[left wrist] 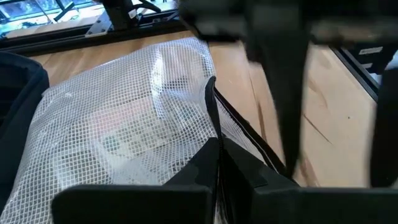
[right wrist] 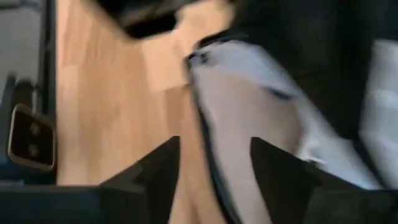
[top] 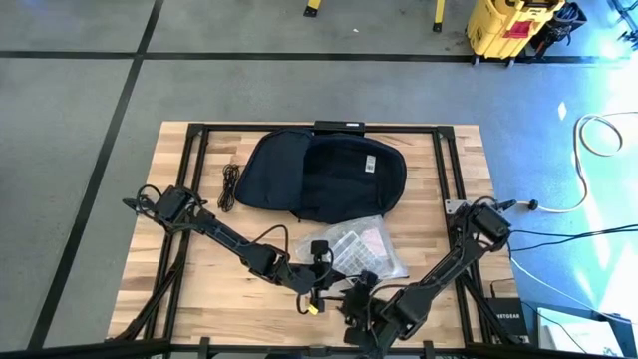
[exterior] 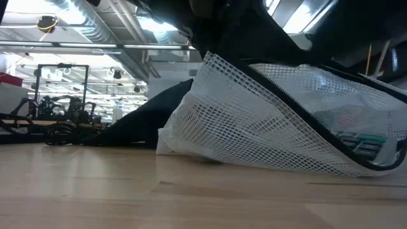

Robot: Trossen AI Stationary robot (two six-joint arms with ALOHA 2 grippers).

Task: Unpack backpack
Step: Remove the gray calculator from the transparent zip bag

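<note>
The dark navy backpack (top: 324,175) lies open and flat at the table's far middle. Nearer, a white mesh pouch (top: 357,244) with a black zip edge rests on the table, one near corner (exterior: 210,60) raised. My left gripper (top: 321,271) reaches in from the left and is shut on that pouch's edge (left wrist: 211,106). My right gripper (top: 361,296) comes from the right, close beside the left one. It is open in the blurred right wrist view, with the pouch's dark-trimmed edge (right wrist: 211,124) lying between its fingers. My left gripper pinches the mesh pouch's black zip edge (left wrist: 214,140) between its two fingers, near a corner on the pouch's near side. The fingers come slanting from the table's near left. That corner is lifted, and the pouch's far part (exterior: 267,159) stays on the table. My right gripper has the pouch's edge between its open fingers; I cannot tell whether it touches.
A coiled black cable (top: 229,184) lies left of the backpack. The black frame rails (top: 199,160) run along the table's left, far and right sides. Bare wood (top: 219,284) shows at the near left and also right of the pouch (top: 429,234).
</note>
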